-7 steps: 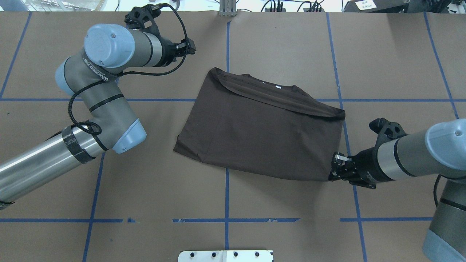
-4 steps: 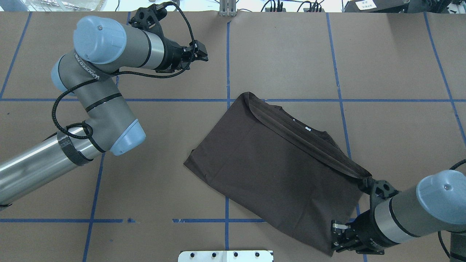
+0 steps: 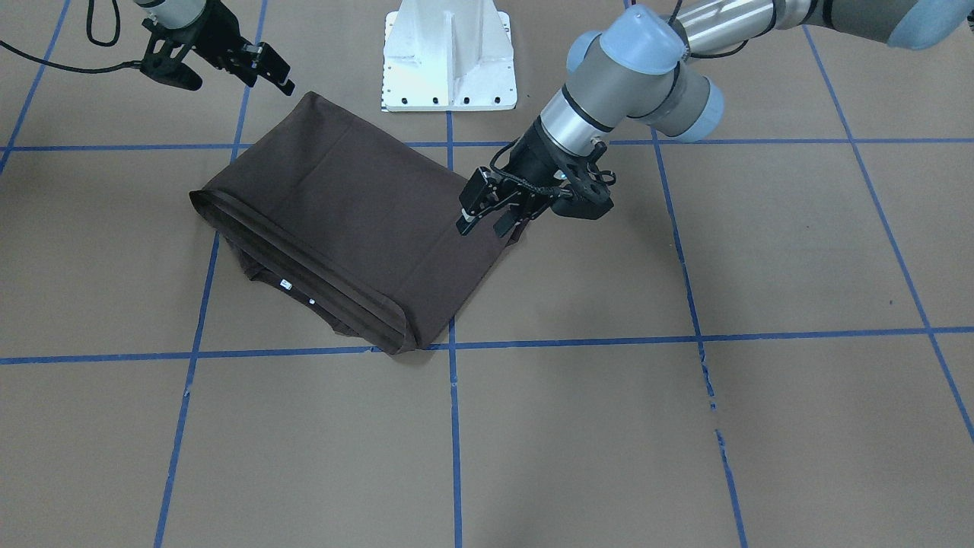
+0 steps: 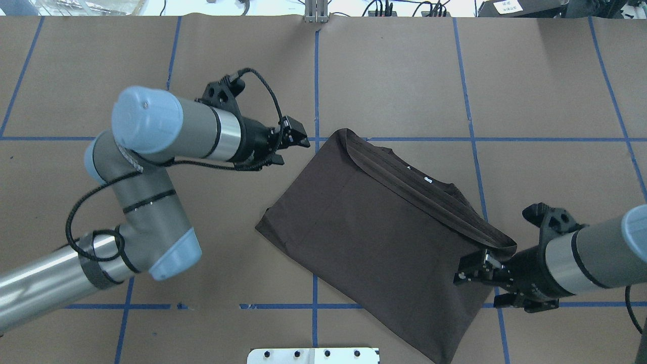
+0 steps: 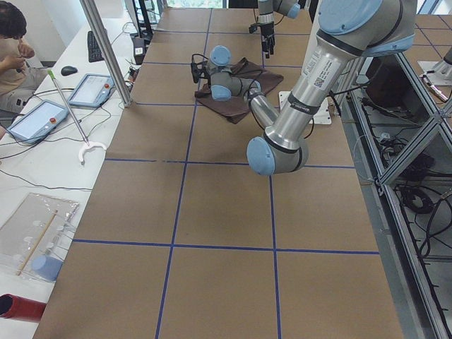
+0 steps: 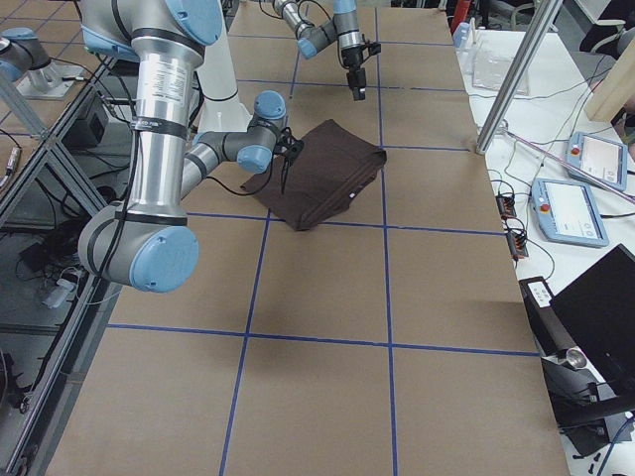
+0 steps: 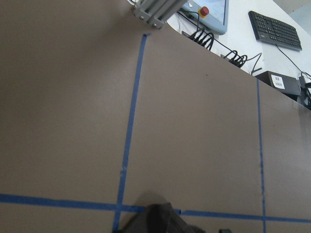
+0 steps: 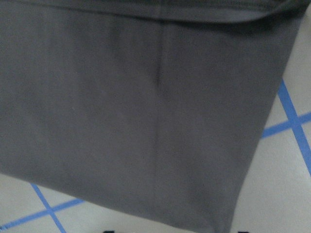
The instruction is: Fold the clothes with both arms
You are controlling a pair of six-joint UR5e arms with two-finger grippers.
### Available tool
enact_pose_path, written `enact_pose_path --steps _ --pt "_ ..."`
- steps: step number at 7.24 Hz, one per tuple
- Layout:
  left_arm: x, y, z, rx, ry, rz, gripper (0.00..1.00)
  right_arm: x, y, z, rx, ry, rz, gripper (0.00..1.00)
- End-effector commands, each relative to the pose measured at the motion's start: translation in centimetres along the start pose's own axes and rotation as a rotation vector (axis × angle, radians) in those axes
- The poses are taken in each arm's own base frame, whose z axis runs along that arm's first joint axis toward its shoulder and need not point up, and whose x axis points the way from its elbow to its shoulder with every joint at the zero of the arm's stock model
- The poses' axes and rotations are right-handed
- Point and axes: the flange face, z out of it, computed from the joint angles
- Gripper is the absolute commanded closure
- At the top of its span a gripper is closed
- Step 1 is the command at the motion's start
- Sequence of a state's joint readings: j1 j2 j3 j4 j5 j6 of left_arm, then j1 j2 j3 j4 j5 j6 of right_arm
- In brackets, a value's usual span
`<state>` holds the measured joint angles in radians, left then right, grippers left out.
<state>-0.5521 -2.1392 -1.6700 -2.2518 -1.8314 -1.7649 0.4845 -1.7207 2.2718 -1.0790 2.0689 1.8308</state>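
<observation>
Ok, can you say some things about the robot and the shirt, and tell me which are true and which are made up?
1. The T-shirt lies folded on the brown table. True.
2. The left gripper is lifting the shirt into the air. False: it is open beside one corner of the shirt and holds nothing.
3. Blue lines cross the table. True.
4. The shirt is bright red. False: it is dark brown.
5. A small white tag shows on the shirt. True.
</observation>
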Motion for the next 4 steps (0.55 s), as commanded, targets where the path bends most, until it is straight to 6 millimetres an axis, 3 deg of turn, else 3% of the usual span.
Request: enact_pose_path --steps 1,2,4 --pt "-5.0 6.8 5.1 0.074 -0.201 -0.045 0.26 -1.7 -4.2 -2.8 0.098 -0.076 0.043 0.0" --pt "-4.4 7.0 5.0 0.088 -0.269 -0.05 0.26 -2.6 -4.6 -2.0 0.1 -0.082 0.04 0.0" --pt "-5.6 8.2 5.6 0.092 -0.353 -0.05 0.27 -2.7 -4.7 -2.0 0.101 -0.084 0.04 0.0"
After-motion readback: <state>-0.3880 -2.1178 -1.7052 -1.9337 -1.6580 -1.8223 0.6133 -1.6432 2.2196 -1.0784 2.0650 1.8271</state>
